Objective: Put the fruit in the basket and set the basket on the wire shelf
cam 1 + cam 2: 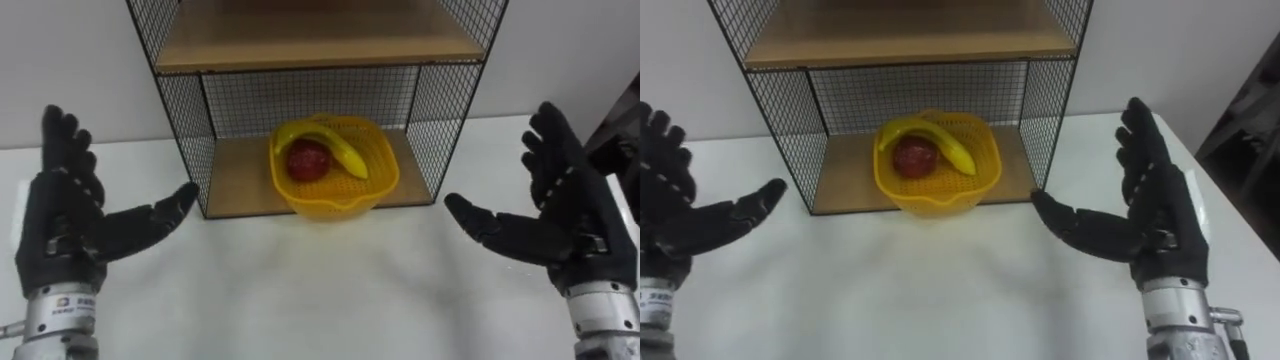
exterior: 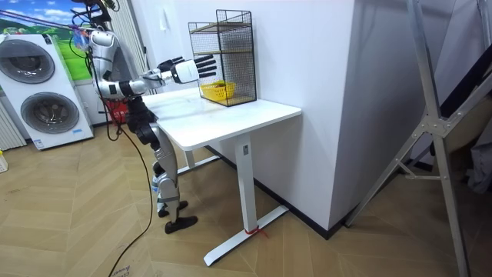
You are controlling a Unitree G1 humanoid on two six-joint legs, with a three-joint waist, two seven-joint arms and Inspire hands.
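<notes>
Resting on the lower wooden board (image 1: 235, 180) of the wire shelf (image 1: 185, 115), the yellow basket (image 1: 335, 203) sits at twelve o'clock in the eye views, with its front wall at the board's front edge, just above the white table (image 1: 320, 285). Inside it, a red apple (image 1: 308, 160) lies toward the basket's nine o'clock side. A banana (image 1: 335, 148) curves over the apple from about ten o'clock down to four o'clock and touches it. The upper wooden board (image 1: 310, 35) lies at twelve o'clock above the basket.

The left hand (image 1: 65, 225) hovers over the table at eight o'clock from the basket, well apart from it. Its fingers are straight and spread, its palm faces inward, and its thumb reaches toward two o'clock, short of the shelf's front left post. The right hand (image 1: 580, 220) mirrors it at four o'clock from the basket. It too is spread and holds nothing, and its thumb points toward ten o'clock, with the tip near the shelf's front right post.

From the room view, the robot stands at the table's end on the room view's left. Both arms are stretched forward toward the shelf, which stands at the table's far edge by the white wall. Two washing machines (image 2: 34, 92) stand at nine o'clock behind the robot.
</notes>
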